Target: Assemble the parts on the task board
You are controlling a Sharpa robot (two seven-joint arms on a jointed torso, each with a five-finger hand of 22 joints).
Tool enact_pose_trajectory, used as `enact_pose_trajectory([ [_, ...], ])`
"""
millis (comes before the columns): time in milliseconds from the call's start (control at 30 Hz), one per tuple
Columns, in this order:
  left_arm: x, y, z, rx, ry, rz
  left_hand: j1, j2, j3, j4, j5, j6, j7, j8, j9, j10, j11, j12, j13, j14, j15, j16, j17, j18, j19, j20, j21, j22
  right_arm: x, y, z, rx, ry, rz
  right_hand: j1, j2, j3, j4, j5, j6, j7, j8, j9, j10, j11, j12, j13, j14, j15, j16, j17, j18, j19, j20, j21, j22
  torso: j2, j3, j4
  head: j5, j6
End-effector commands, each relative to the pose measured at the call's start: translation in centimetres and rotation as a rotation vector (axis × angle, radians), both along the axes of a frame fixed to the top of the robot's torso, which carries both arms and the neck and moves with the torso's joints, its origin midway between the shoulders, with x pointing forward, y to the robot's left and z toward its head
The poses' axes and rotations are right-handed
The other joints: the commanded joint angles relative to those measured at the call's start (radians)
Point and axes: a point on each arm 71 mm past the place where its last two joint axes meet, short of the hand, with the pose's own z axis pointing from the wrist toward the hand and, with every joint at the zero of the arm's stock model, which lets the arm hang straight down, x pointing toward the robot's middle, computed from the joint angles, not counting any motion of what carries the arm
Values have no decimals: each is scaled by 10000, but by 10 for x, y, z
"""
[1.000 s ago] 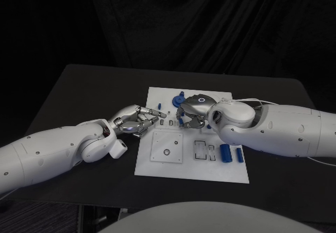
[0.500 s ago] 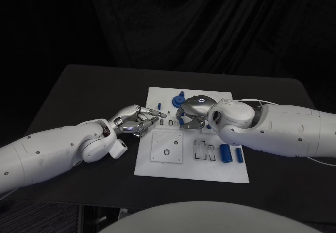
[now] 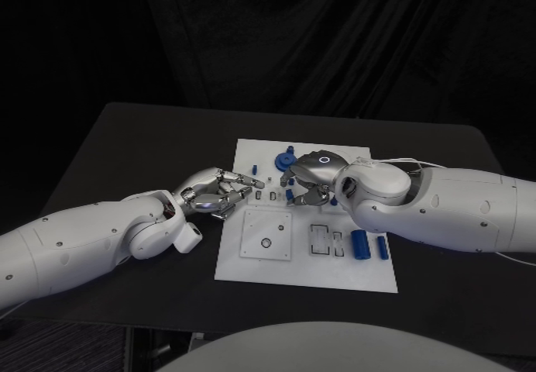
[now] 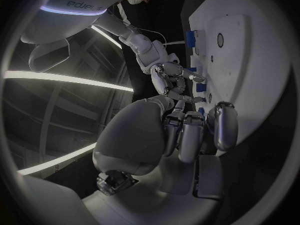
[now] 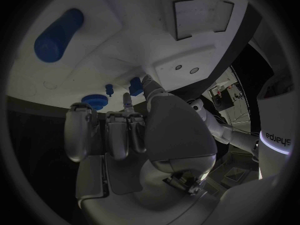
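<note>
The right hand (image 3: pixel 310 186) sits just above the centre of the head view, over the upper middle of the task board (image 3: pixel 268 267), fingers curled down. In the right wrist view a fingertip touches a small blue peg (image 5: pixel 135 86); whether the peg is truly pinched I cannot tell. Just beside it stand a slimmer blue pin (image 5: pixel 109 89) and a blue toothed gear (image 5: pixel 95 100).

The left hand (image 3: pixel 217 192), left of centre in the head view, hovers at the board's left edge with fingers curled in and nothing visibly in them.

The step in hand looks like seating that small peg. To do it well, the right hand should keep the peg upright over its hole, press straight down, and steer its other fingers away from the gear and pin.

Lower right on the board lie a large blue cylinder (image 3: pixel 359 244) and a thinner blue rod (image 3: pixel 382 247), not yet placed.
</note>
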Motion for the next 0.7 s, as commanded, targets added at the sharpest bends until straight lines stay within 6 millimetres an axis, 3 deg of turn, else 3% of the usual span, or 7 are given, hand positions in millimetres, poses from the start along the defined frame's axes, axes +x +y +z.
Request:
enact_pose_trajectory([
  [33, 0, 0, 0, -11, -80, 161, -58, -31, 36, 6, -38, -18, -53, 35, 0, 1042, 39, -18, 2603, 1074, 55, 26, 2629, -40, -70, 23, -45, 482, -3, 0, 13, 898, -1025, 224, -43, -72, -22, 156, -105, -25, -25, 12, -58, 1042, 29, 26, 2634, 1045, 40, 29, 2635, 196, 180, 27, -33, 2061, -1, 2, -3, -11, -2],
  [200, -1, 5, 1, 125, -123, 407, -69, -14, 45, 30, -45, -46, -54, 26, -4, 1042, 34, -18, 2603, 1074, 51, 26, 2629, -14, -194, 24, -81, 402, -6, -5, 39, 1906, -2138, 571, -128, -170, -98, 435, -205, 136, -31, 75, -137, 1042, 23, 26, 2634, 1045, 32, 29, 2635, 183, 213, 17, 24, 2079, -2, 1, -9, -79, -2],
  [333, 0, 7, 5, 234, -224, 608, -99, -45, 30, 77, -96, -113, -57, 1, -14, 1042, 27, -18, 2603, 1074, 43, 26, 2629, 6, -287, 24, -121, 349, -6, -14, 63, 2391, -2916, 714, -293, -368, -206, 955, -325, 305, -61, 110, -238, 1042, -8, 26, 2634, 1045, 3, 29, 2635, 159, 265, -10, 125, 2110, -25, 3, -21, -84, -2],
  [433, 4, 7, 12, 382, -356, 770, -200, -60, -68, 249, -490, -104, -44, -2, -11, 1042, 30, -18, 2603, 1074, 41, 26, 2629, 11, -310, 29, -163, 342, -5, -23, 78, 2605, -3307, 684, -364, -423, -240, 1132, -333, 425, -78, 151, -259, 1042, -21, 26, 2634, 1045, -10, 29, 2635, 155, 271, -25, 142, 2116, -61, 8, -31, -82, -2],
  [533, 9, 8, 18, 582, -415, 908, -437, -34, -263, 498, -1131, -109, -25, -7, -10, 1042, 50, -18, 2603, 1074, 61, 26, 2629, 14, -328, 46, -212, 329, -2, -32, 88, 2820, -3464, 519, -569, -242, -194, 1155, -329, 853, -61, 335, -231, 1042, -15, 26, 2634, 1045, -10, 29, 2635, 151, 274, -34, 151, 2118, -91, 24, -38, -83, -2],
  [633, 17, 9, 30, 1041, -656, 1024, -1158, 169, -663, 534, -2235, 237, 38, 64, 41, 1042, 115, -18, 2603, 1074, 113, 26, 2629, 24, -368, 86, -294, 291, 4, -44, 94, 3009, -3528, 173, -537, -40, -93, 1135, -309, 1165, -37, 469, -197, 1042, 0, 26, 2634, 1045, -3, 29, 2635, 129, 323, -30, 250, 2149, -158, 52, -79, -51, -2],
  [700, 21, 9, 36, 1452, -943, 1031, -1394, 221, -802, 549, -2496, 370, 48, 97, 62, 1042, 129, -18, 2603, 1074, 130, 26, 2629, 23, -351, 103, -310, 298, 7, -51, 96, 3073, -3520, -36, -542, 106, -46, 1132, -298, 1354, -19, 552, -167, 1042, 16, 26, 2634, 1045, 8, 29, 2635, 120, 344, -23, 289, 2160, -188, 65, -93, -38, -2],
])
